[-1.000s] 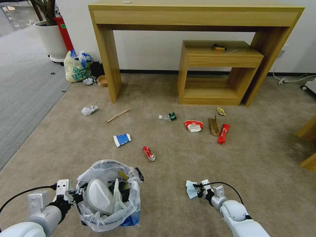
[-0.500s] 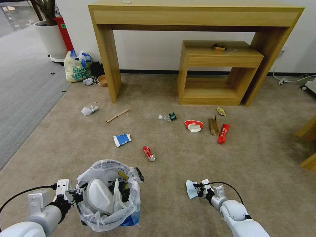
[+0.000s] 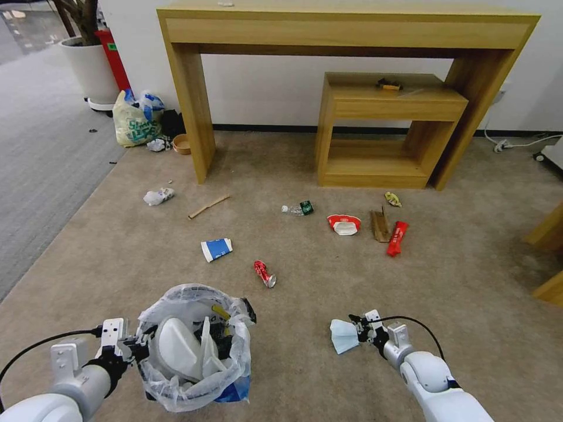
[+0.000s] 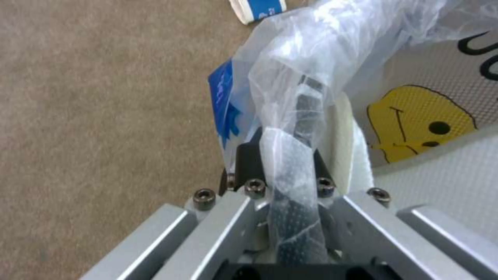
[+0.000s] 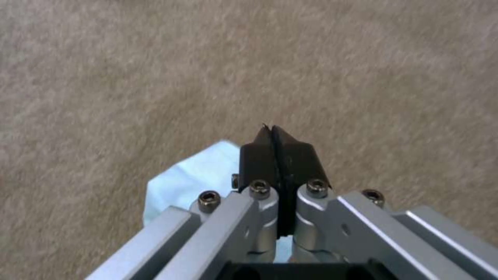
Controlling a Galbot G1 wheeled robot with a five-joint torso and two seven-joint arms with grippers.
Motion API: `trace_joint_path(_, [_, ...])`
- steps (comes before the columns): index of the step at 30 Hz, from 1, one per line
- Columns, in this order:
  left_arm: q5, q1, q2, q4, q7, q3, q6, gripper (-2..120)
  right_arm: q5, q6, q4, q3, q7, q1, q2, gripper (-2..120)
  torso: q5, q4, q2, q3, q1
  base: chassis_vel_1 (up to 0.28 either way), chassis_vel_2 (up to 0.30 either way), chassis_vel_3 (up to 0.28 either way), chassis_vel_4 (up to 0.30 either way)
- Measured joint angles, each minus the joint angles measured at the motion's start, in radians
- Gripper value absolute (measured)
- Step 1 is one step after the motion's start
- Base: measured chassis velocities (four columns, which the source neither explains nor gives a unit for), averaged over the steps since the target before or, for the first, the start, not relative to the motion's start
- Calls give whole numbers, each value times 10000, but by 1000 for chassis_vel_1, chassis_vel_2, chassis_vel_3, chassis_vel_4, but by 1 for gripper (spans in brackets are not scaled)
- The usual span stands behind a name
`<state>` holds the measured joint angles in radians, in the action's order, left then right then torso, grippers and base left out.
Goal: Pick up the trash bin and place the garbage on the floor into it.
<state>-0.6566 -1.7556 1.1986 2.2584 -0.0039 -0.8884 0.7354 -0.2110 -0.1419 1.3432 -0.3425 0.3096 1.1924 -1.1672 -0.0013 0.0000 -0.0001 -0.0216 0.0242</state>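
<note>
The left gripper [image 3: 136,347] is clamped on the rim of the bag-lined trash bin [image 3: 196,351], whose whitish wall is mostly hidden, while the right gripper [image 3: 359,332] is closed on nothing above a half-hidden pale-blue face mask [image 3: 342,336] on the beige carpet [image 3: 293,351].

My head camera looks forward and down over the floor [image 3: 305,316] from well back, while each wrist camera peers along its own closed fingers, the left gripper [image 4: 283,163] tight against the trash bin [image 4: 311,77], the right gripper [image 5: 277,155] close above that same carpet.
</note>
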Motion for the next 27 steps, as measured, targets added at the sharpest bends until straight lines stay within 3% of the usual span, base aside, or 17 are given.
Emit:
trace_joint_path(2, [-6, -1, 1, -11, 3, 0, 1, 0, -5, -1, 10, -4, 12, 23, 0, 0, 15, -1, 0, -1, 1, 0, 0, 0, 0])
trace_joint_path(20, [-6, 2, 38, -23, 6, 7, 0, 0, 234, 2, -51, -2, 565, -101, 228, 0, 12, 0, 0, -1, 0, 0, 0, 0, 0])
trace_joint_path(27, [-3, -2, 58, -26, 10, 7, 0, 0, 1098, 268, -166, -48, 1707, -202, 600, 22, 11, -1, 0, -1, 0, 0, 0, 0, 0])
